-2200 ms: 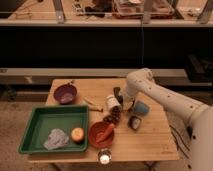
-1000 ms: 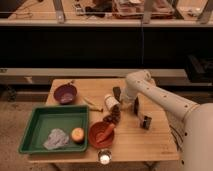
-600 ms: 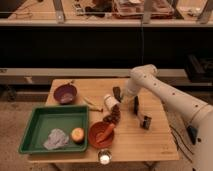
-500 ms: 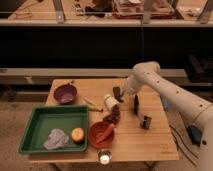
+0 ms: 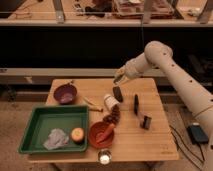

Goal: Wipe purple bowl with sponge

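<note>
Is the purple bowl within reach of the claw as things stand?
Probably yes: the shut claw hangs over the back of the table, and only bare wood lies between it and the purple bowl.

A wooden table point(image 5: 150, 145) fills the middle of the frame. At its lower left sits a green tray point(image 5: 30, 131) holding a crumpled grey cloth point(image 5: 56, 139) and a round orange fruit point(image 5: 77, 134). Just right of the tray stands an orange-red bowl point(image 5: 98, 137), with a small white round object point(image 5: 104, 158) below it at the table's front edge. Near the centre lies a white cup point(image 5: 110, 101) beside a dark reddish cluster point(image 5: 113, 118). Three dark small blocks point(image 5: 136, 104) lie to the right.
</note>
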Controlling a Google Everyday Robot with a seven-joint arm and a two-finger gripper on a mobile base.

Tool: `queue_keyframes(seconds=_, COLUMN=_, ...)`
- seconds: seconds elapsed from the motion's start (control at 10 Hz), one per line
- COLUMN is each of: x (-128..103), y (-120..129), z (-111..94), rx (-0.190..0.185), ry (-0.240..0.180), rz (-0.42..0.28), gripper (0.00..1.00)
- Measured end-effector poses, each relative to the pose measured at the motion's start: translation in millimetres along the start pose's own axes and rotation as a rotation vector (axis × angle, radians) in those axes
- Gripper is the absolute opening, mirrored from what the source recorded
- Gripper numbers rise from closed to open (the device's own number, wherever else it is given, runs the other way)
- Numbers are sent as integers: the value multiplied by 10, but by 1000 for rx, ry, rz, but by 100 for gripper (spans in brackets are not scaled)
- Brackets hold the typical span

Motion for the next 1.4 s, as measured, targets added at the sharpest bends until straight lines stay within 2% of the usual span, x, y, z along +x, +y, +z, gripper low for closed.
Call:
queue_keyframes(seconds=0.2, x=-505, y=-262, z=36, rx=6, ry=-124, rz=-75, gripper=0)
queue_keyframes(seconds=0.3, x=-734, y=-357, z=102, rx=4, ry=-172, rz=-111, gripper=0)
queue_keyframes(seconds=0.4, x=-1039, y=-464, z=265, rx=-7, ry=-235, rz=-159, gripper=0)
queue_keyframes(seconds=0.6, x=-1364, y=-557, z=520, rx=-39, ry=-303, rz=-209, gripper=0)
queue_keyframes(seconds=0.8, x=-1734, y=-626, z=933, rx=-108, ry=-400, rz=-254, gripper=0)
queue_keyframes(seconds=0.9, x=-1828, y=-626, z=1078, rx=-138, ry=-435, rz=-265, gripper=0)
queue_keyframes(seconds=1.0, x=-1944, y=-576, z=1349, rx=-200, ry=-493, rz=-284, gripper=0)
queue_keyframes(seconds=1.1, x=-2012, y=-511, z=1557, rx=-247, ry=-528, rz=-300, gripper=0)
queue_keyframes(seconds=1.2, x=-2008, y=-443, z=1733, rx=-285, ry=-542, rz=-305, gripper=0)
queue_keyframes(seconds=1.4, x=-1974, y=-405, z=2046, rx=-329, ry=-518, rz=-294, gripper=0)
